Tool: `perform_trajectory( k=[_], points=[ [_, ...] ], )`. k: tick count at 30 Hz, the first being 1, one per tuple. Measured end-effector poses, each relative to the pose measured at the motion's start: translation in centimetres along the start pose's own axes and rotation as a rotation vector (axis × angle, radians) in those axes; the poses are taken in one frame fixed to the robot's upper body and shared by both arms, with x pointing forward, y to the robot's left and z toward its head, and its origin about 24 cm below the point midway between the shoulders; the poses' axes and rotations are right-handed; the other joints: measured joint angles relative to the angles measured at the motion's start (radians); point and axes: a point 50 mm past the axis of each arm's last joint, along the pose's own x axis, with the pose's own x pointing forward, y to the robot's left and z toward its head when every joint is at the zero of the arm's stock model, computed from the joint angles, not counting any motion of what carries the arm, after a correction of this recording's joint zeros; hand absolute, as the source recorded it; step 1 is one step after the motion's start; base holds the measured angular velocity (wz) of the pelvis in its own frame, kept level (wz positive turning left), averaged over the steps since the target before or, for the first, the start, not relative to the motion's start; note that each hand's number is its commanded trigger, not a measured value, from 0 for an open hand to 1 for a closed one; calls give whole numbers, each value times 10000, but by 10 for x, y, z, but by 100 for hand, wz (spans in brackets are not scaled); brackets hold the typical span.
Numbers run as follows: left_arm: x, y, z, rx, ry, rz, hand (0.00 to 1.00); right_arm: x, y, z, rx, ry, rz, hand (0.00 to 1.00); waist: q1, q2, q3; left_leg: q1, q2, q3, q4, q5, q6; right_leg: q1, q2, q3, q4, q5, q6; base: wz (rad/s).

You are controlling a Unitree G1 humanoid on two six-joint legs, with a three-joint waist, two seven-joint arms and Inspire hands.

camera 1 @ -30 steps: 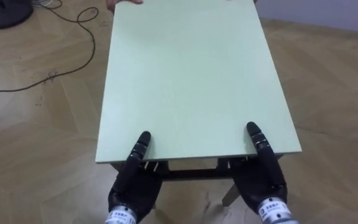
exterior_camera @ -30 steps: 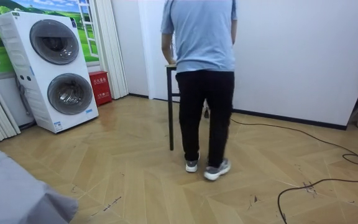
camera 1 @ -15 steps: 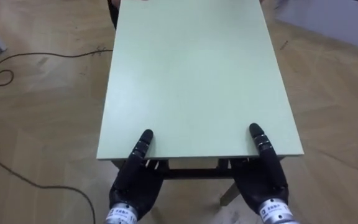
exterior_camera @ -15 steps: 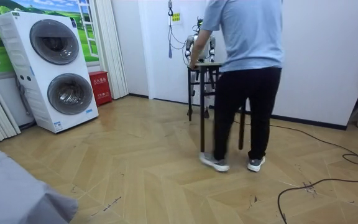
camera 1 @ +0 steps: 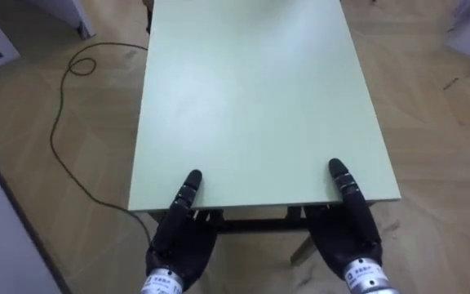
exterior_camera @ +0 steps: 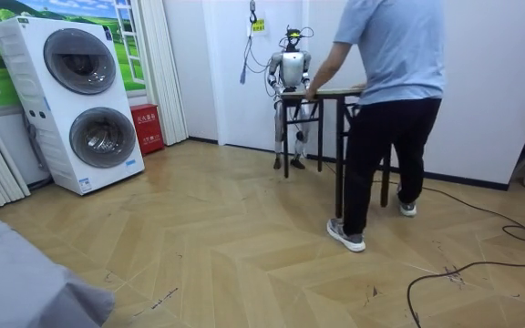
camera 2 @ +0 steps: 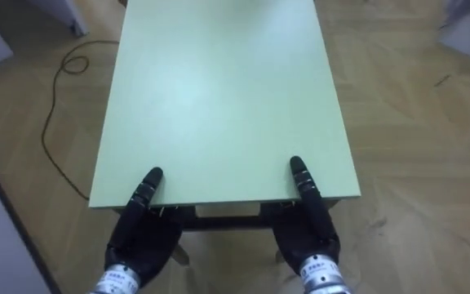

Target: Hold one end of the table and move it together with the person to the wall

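We see a herringbone wood floor (exterior_camera: 199,255) running to plain white walls (exterior_camera: 490,82). At the room view's left stand two stacked white front-loading machines (exterior_camera: 76,100). Beside them hang pale curtains (exterior_camera: 158,64), with a small red box (exterior_camera: 146,128) at their foot. The lighting is even.

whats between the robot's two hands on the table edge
Nothing: in the left eye view the pale green rectangular tabletop is bare between the left hand and right hand.

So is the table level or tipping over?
About level. In the room view the table runs flat between the robot and the person, who has a hand at its edge.
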Motion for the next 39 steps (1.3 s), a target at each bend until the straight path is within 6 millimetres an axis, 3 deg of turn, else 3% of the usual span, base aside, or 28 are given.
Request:
perform_trajectory(
  k=[2,4,9,13,15,20,28,31,33,35,37,39],
  points=[
    [0,0,-1,5,78,12,100,0,1,1,-158,-23,2,100,84,-18,-5,-1,-250,-140,-248,216,53,-295,75,839,-394,-6,-6,47],
    [-2,2,-4,-74,112,186,100,0,0,5,-386,-100,-75,100,279,112,22,42,-430,-305,-464,369,73,-296,-2,766,-173,19,95,31],
    [-2,2,-3,-27,73,189,100,0,0,4,-377,-59,-74,100,516,74,25,-42,-737,-853,-814,751,141,-296,-170,560,154,6,122,42],
    [-2,2,-2,32,-6,157,100,-1,-1,2,-293,-24,-90,100,508,-79,24,-62,-992,-1409,-832,911,191,-160,-152,851,144,-30,178,43],
    [-2,2,-1,181,-74,118,100,-2,-2,-2,-30,-52,-183,100,516,-273,9,-29,-1148,-1759,-875,1028,215,25,-57,1147,-181,-30,192,48],
    [-2,2,1,272,-130,150,100,-2,-2,-6,67,-9,-270,100,880,-338,11,-62,-1170,-2049,-827,1121,168,387,250,1586,-904,194,206,19],
    [-5,6,2,210,-206,310,100,-2,-3,-7,14,77,-416,100,1354,-333,10,-108,-1346,-2677,-1049,1592,44,560,399,1272,-1077,278,128,32],
    [-8,9,3,136,-294,307,100,-1,-2,-8,-55,227,-371,100,1357,-314,-1,-175,-1541,-3057,-1293,1870,-85,555,390,784,-1117,280,89,46],
    [-9,9,2,31,-286,302,100,0,-1,-7,-137,282,-328,100,1353,-245,-42,-198,-1575,-3019,-1462,2034,-70,595,375,571,-1271,299,32,35],
    [-9,8,0,-6,-240,286,100,0,-2,-6,-188,277,-343,100,1218,-206,-66,-200,-1552,-2696,-1619,2163,-16,703,340,267,-1454,286,17,46],
    [-9,9,0,-19,-251,303,100,0,-2,-5,-183,275,-357,100,1068,-201,-69,-199,-1447,-2236,-1722,2190,-29,825,242,5,-1587,253,68,40],
    [-9,8,-1,-93,-260,301,100,0,-3,-5,-162,288,-397,100,1035,-198,-69,-199,-1467,-2072,-1731,2186,-25,868,213,-87,-1554,228,154,22]
  ],
)
